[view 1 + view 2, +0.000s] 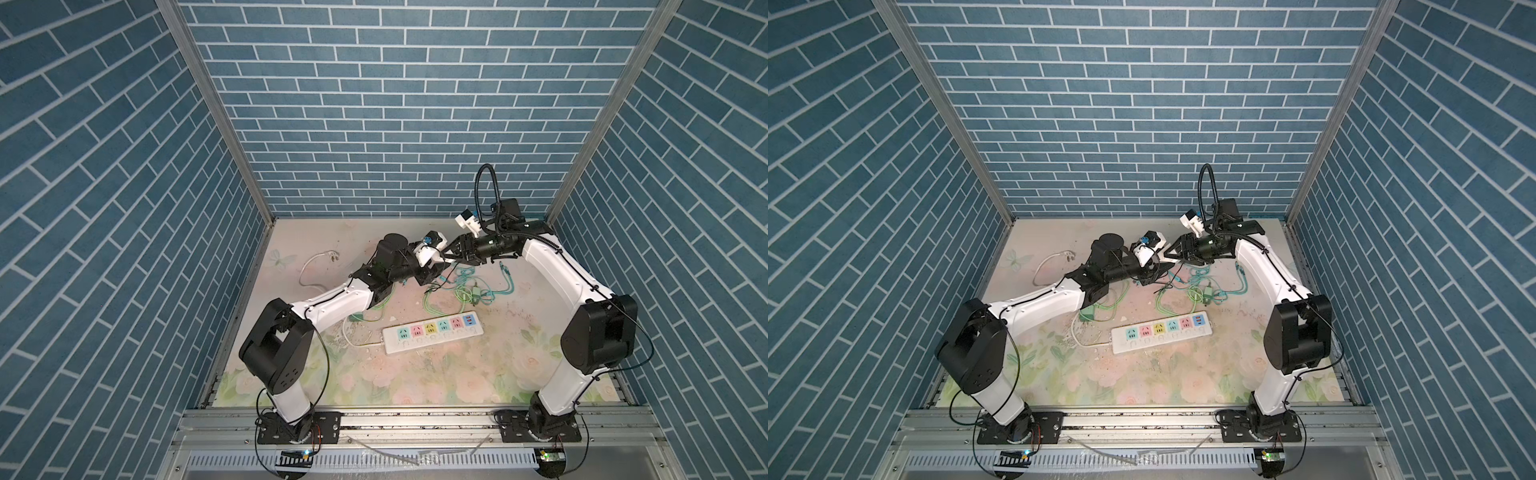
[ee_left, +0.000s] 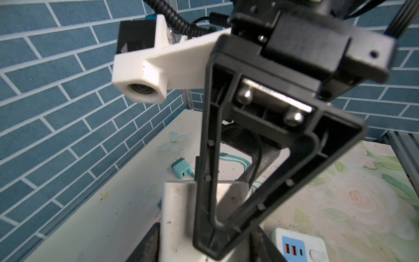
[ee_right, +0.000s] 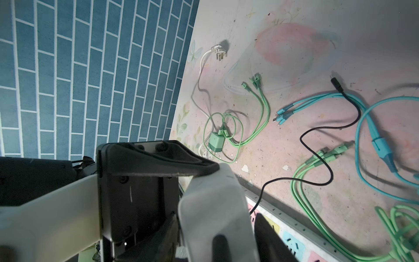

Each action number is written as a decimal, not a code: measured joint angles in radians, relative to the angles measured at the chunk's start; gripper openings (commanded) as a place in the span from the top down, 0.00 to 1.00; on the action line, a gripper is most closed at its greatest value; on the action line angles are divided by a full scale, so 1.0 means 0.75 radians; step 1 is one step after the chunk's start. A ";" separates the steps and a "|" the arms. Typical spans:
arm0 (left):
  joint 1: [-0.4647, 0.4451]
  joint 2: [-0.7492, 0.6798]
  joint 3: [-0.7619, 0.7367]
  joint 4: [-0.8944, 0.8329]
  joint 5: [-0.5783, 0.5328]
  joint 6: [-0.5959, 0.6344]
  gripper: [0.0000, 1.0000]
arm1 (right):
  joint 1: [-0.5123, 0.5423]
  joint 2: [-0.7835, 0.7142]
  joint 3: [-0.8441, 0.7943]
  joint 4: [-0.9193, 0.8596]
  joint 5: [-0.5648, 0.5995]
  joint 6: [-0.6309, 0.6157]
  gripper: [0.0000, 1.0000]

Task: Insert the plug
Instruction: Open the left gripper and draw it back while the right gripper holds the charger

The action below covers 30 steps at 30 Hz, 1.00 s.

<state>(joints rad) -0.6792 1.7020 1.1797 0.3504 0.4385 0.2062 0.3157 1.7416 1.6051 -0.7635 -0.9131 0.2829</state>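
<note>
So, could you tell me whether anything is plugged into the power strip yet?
Nothing is plugged in: in both top views the power strip lies on the table with all its coloured sockets bare.

In the left wrist view a blurred black finger (image 2: 205, 170) hid much of the plug (image 2: 176, 215), whose lower end ran off the bottom edge. The strip (image 2: 317, 247) was cropped there too. In both top views the plug was indistinct.

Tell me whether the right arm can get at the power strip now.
Probably yes: the power strip lies uncovered, nothing across it. But the right gripper shares a white plug with the left gripper, which would need to let go first.
</note>
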 measured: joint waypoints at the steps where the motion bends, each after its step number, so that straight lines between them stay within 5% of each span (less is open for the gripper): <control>1: 0.000 0.000 0.000 -0.001 0.000 0.000 0.63 | 0.001 0.001 0.000 0.000 0.002 -0.001 0.51; 6: 0.001 0.000 0.013 -0.008 0.002 -0.005 0.60 | -0.002 0.001 0.000 0.004 0.019 -0.029 0.68; 13: 0.009 0.006 0.041 -0.043 0.007 -0.018 0.40 | -0.002 0.001 0.000 0.024 0.025 -0.099 1.00; 16: 0.006 0.016 0.050 -0.049 -0.002 -0.016 0.26 | 0.001 0.001 0.000 0.025 0.038 -0.082 1.00; 18: -0.001 0.018 0.050 -0.053 -0.013 -0.012 0.02 | 0.011 0.001 0.000 0.026 0.054 -0.069 1.00; 30: -0.003 -0.097 0.021 -0.224 -0.226 0.009 0.00 | 0.023 -0.038 0.003 0.013 0.294 -0.075 1.00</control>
<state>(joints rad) -0.6811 1.6295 1.1957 0.1822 0.2687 0.2127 0.3328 1.7134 1.6070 -0.7540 -0.6926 0.2268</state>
